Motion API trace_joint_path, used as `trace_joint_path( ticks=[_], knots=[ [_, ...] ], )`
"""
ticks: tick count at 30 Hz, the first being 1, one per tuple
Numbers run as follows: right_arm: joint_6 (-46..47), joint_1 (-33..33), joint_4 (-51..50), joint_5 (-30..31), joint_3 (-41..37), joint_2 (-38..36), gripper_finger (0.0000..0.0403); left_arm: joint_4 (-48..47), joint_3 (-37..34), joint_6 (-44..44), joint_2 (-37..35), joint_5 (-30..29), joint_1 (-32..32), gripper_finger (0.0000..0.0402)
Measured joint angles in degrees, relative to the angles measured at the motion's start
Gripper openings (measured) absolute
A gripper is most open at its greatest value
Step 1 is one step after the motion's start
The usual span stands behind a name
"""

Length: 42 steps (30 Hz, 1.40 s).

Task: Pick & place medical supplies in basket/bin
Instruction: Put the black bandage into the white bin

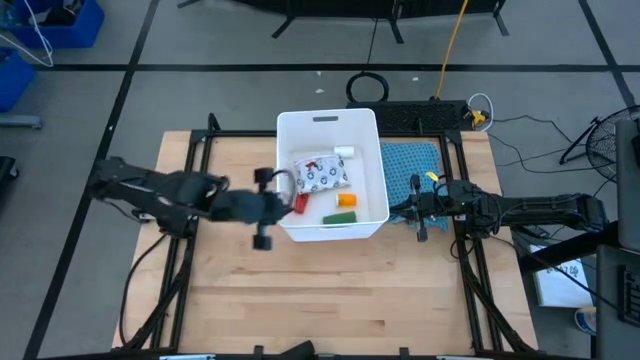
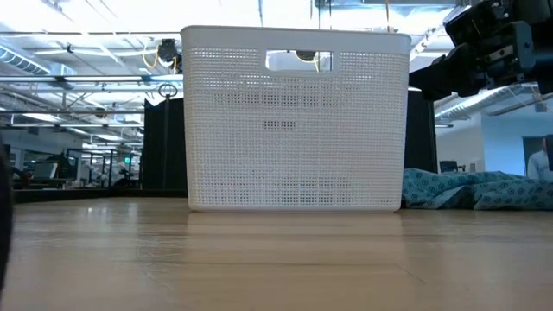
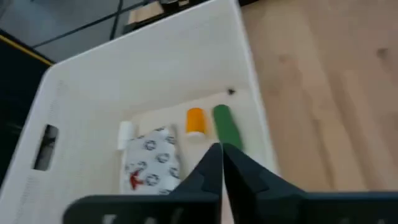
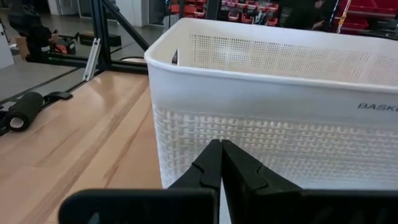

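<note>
The white bin [image 1: 328,128] stands mid-table, with its handle slot [image 2: 298,60] toward the low camera. Inside lie the white pouch [image 1: 322,173], a white bottle [image 1: 345,152], an orange bottle [image 1: 346,199] and a green block [image 1: 340,216]. They also show in the left wrist view: pouch [image 3: 152,162], orange bottle [image 3: 196,121], green block [image 3: 226,127]. My left gripper [image 1: 292,202], shut [image 3: 221,152], hovers over the bin's near-left corner. A small red item [image 1: 300,203] shows at its tips. My right gripper [image 1: 398,209], shut [image 4: 221,149], points at the bin's right wall [image 4: 280,137]. No dark block is in view. My left gripper reaches over the bin's left wall, slanting down from the table's left. The red item [image 1: 300,203] sits right at its fingertips in the high view, but its own fingers hide that spot in the wrist view. Whether they touch it, I cannot tell.
A teal cloth [image 1: 410,165] lies right of the bin, under my right gripper, and shows in the low view as teal cloth [image 2: 475,188]. Bare wood [image 1: 320,290] spreads along the table's near side. Black frame rails [image 1: 190,150] run along both table sides.
</note>
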Motion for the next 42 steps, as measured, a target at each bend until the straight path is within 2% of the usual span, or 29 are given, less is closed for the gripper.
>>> trace_joint_path(
  ticks=[5, 9, 11, 18, 23, 26, 29, 33, 36, 42],
  knots=[
    [0.83, 0.00, -0.22, 0.00, 0.00, 0.00, 0.0000, 6.30, -11.98, -4.40, -7.73, -3.63, -7.33, 0.0006],
    [1.03, 0.00, -0.21, 0.00, 0.00, 0.00, 0.0000, 13.12, -24.14, -14.89, -15.06, -9.80, -10.37, 0.0004],
    [1.06, 0.00, -0.22, 0.00, 0.00, 0.00, 0.0000, 18.04, -30.43, -16.88, -18.55, -11.10, -11.40, 0.0003],
    [1.05, 0.00, 0.13, -0.01, 0.00, 0.00, 0.0000, 48.27, -50.27, -9.05, -27.94, -9.63, -16.02, 0.0002],
    [0.78, 0.00, 0.25, -0.02, 0.00, 0.02, 0.0000, 65.53, -62.56, -7.60, -28.39, -9.41, -18.01, 0.0002],
    [0.75, 0.00, 0.24, -0.03, 0.00, 0.00, 0.0000, 76.54, -69.34, -7.42, -27.15, -11.28, -18.77, 0.0001],
    [0.61, 0.00, 0.24, -0.02, 0.00, 0.00, 0.0000, 86.07, -74.25, -7.22, -26.35, -12.15, -18.77, 0.0001],
    [0.61, 0.00, 0.25, -0.02, 0.00, 0.02, 0.0000, 92.47, -77.69, -6.87, -26.14, -12.85, -18.77, 0.0001],
    [0.84, 0.00, 0.24, -0.02, 0.00, 0.02, 0.0000, 93.05, -77.84, -6.07, -26.18, -12.34, -18.77, 0.0001],
    [1.24, 0.00, 0.24, -0.04, 0.00, 0.00, 0.0000, 92.07, -77.86, -1.20, -26.18, -7.59, -18.77, 0.0001]
  ],
)
